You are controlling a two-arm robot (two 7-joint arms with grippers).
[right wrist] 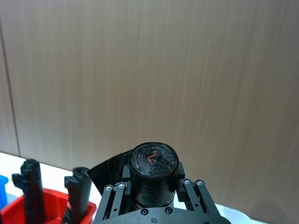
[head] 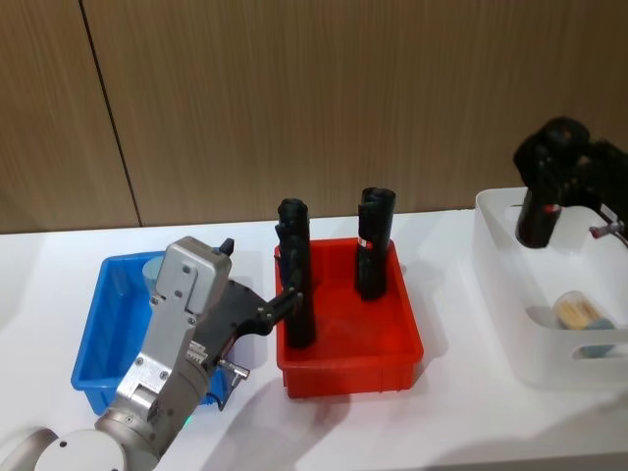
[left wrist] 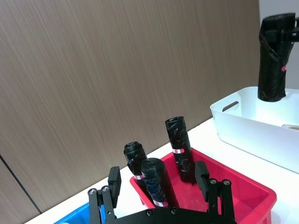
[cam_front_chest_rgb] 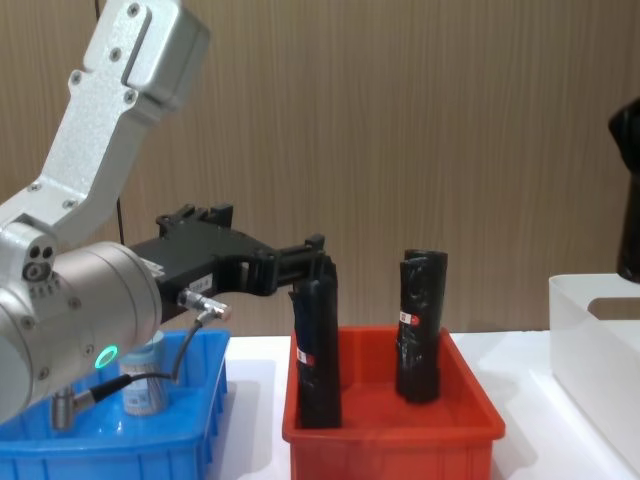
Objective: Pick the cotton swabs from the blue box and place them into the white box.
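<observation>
Gripping a black roll (head: 543, 211) w/ red-white label, right gripper (head: 564, 172) sits upper right of head view, above the white box (head: 510, 324); jaws clenched on the roll, seen end-on in right wrist view (right wrist: 154, 163). Inside white box, lower right of head view, one cotton swabs jar (head: 581, 312) lies on the floor of the bin.

Left gripper (head: 285, 299) reaches from lower left, over the blue box (head: 93, 343) toward the red bin (head: 348, 343) at frame centre. Jaws released, spread apart, nothing between them; one fingertip (cam_front_chest_rgb: 318, 245) close by top of the nearest black cylinder (cam_front_chest_rgb: 315, 350), contact can't be told. Other black cylinders stand upright in red bin (head: 373, 245).

Blue box at lower left of chest view holds another swab jar w/ pale blue lid (cam_front_chest_rgb: 145, 385), partly hidden behind left arm. All bins rest on white worktop (head: 451, 422), red one btw blue and white.
</observation>
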